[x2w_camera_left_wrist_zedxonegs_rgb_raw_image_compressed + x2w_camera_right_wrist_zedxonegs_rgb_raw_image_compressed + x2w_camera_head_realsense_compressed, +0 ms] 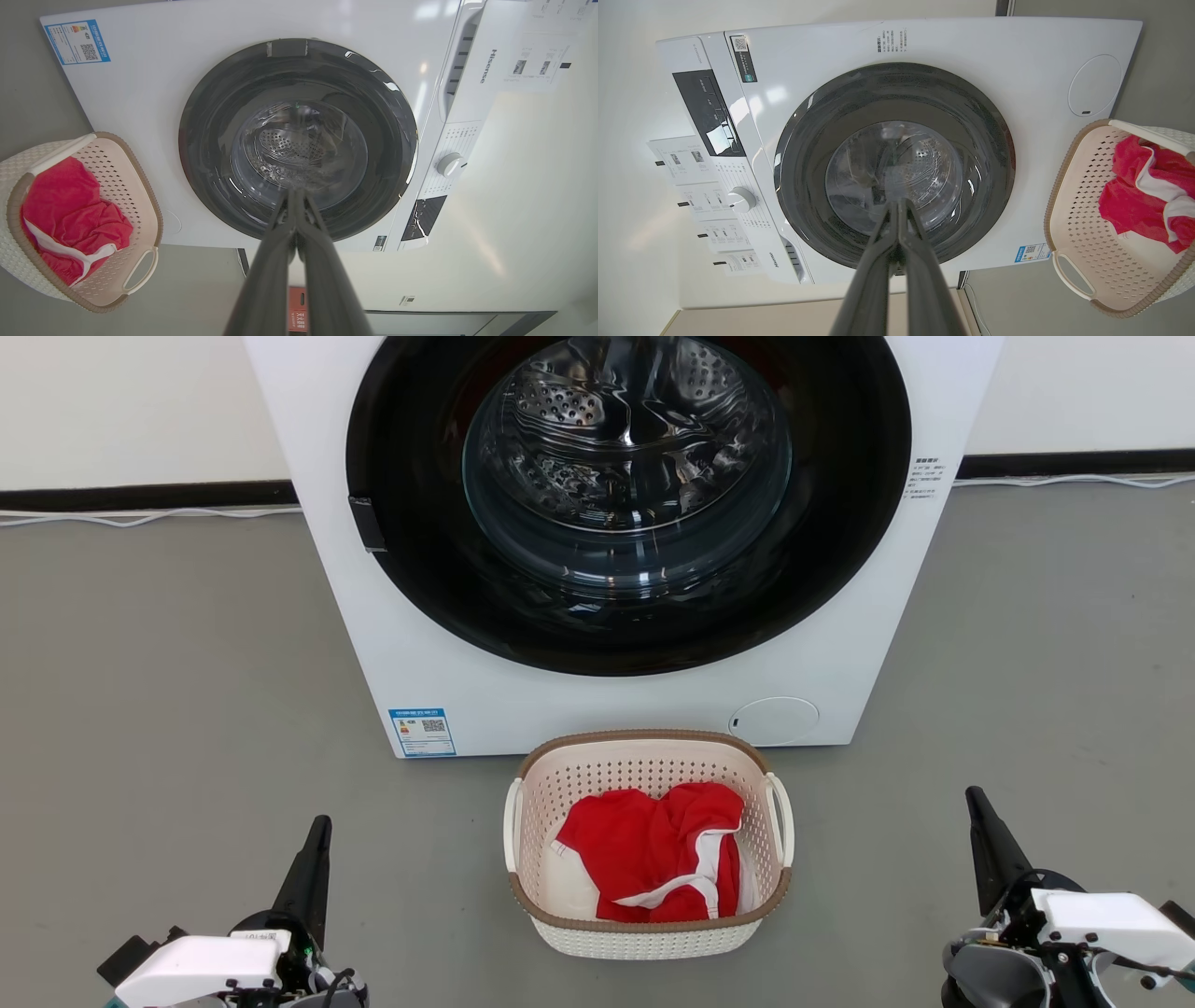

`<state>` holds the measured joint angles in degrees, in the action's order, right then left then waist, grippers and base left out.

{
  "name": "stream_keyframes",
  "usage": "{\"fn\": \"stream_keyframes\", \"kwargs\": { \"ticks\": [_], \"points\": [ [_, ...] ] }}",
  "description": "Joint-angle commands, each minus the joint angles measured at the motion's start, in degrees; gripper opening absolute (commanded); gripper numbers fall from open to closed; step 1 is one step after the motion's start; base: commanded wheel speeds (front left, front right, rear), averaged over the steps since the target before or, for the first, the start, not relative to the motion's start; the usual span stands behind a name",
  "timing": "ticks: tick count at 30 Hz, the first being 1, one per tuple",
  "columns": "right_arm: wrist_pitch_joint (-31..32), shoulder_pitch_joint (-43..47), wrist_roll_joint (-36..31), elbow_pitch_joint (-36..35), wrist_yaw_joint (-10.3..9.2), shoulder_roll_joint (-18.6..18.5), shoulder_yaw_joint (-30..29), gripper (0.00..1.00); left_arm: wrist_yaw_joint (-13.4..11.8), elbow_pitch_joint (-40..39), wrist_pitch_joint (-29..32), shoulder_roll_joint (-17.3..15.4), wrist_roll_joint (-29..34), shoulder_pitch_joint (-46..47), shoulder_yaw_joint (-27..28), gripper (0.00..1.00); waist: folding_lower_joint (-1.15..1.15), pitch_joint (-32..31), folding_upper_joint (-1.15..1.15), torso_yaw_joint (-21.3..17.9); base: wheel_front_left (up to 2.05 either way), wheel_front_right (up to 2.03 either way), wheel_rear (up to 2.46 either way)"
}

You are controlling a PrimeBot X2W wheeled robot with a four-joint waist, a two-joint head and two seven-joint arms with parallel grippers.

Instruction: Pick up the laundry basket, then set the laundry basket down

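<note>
**me:** Left gripper point(320, 823) and right gripper point(974, 795) are both pressed together, nothing in them, one on each side of the laundry basket point(644, 928) and well clear of it. It's on the floor point(187, 709) just in front of the washer point(392, 644), red garment point(653, 859) inside. Best way to lift?

**reply:** Spread both first, catch the two white loop handles point(782, 819) together, raise it level so nothing tips.

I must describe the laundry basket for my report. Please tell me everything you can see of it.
The laundry basket is rounded rectangular, of cream-white perforated plastic, with a brown woven-look rim and a white loop handle on each side. It stands upright on the grey floor, before the washing machine, and holds a crumpled red garment with white trim.
</note>
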<state>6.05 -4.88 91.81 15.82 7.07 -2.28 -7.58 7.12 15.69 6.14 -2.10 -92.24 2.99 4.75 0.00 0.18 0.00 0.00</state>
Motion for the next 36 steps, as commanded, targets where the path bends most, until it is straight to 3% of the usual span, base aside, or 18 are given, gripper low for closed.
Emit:
{"fn": "stream_keyframes", "kwargs": {
  "ticks": [1, 36],
  "points": [
    [0.4, -1.3, 0.4, -1.8, 0.42, -0.6, 1.1, 0.00, 0.4, -1.7, 0.3, -0.8, 0.1, 3.2, 1.7, 0.00, 0.00, 0.0, 0.00, 0.0, 0.00, 0.00, 0.00],
    [0.4, -1.3, 0.4, -1.8, 0.42, -0.6, 1.1, 0.00, 0.4, -1.7, 0.3, -0.8, 0.1, 3.2, 1.7, 0.00, 0.00, 0.0, 0.00, 0.0, 0.00, 0.00, 0.00]
  ]
}}
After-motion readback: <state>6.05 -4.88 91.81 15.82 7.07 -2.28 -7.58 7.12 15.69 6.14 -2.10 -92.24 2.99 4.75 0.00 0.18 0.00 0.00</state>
